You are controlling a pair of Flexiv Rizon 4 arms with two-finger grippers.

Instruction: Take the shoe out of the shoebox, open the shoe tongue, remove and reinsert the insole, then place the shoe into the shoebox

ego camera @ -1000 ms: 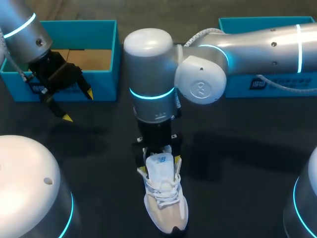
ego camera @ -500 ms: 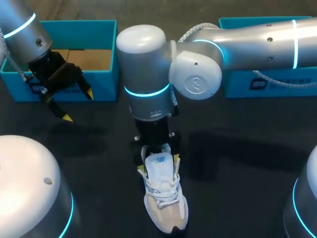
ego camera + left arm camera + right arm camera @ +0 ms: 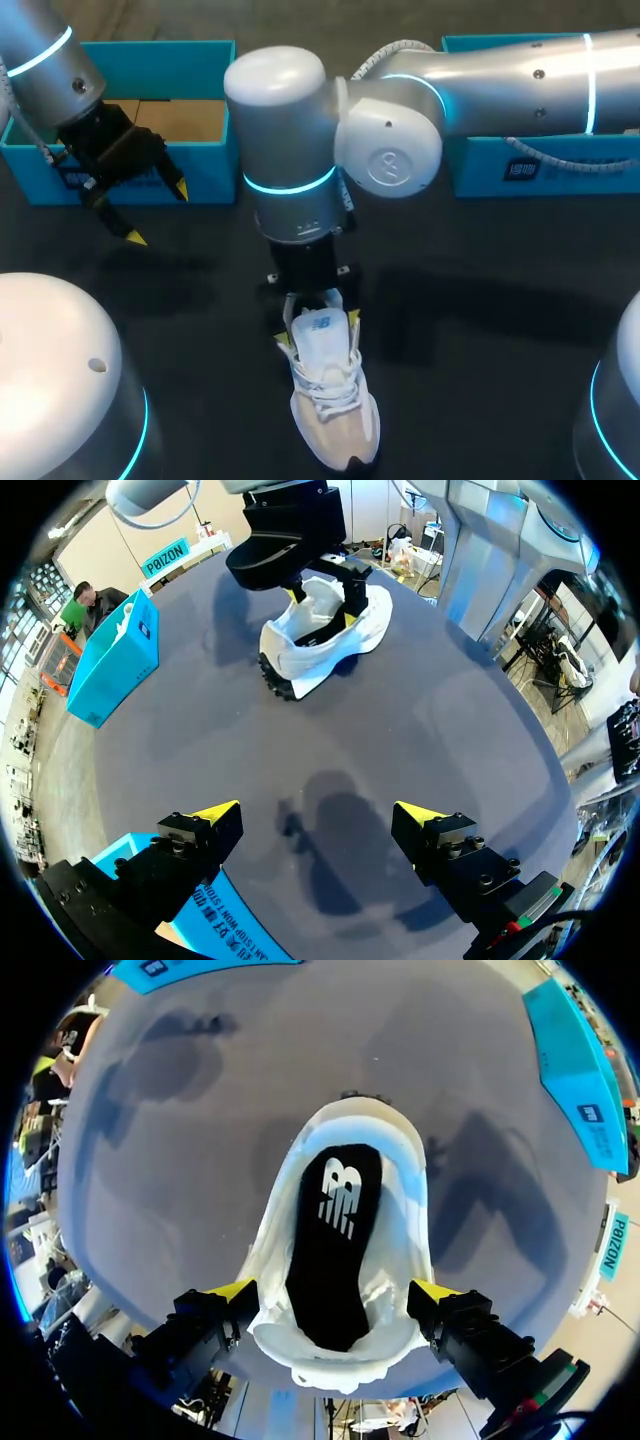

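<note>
Black right gripper (image 3: 319, 330) is straddling the shoe's (image 3: 332, 410) heel at the head view's lower middle; whether it is gripping cannot be told. Left gripper (image 3: 158, 214) is hanging released at upper left, near the box (image 3: 215, 120). A loose hold risks the shoe tipping or sliding while the insole (image 3: 330, 1250) is being pulled.

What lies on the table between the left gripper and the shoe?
Nothing: in the left wrist view, only bare table stretches from the open left gripper to the shoe.
</note>
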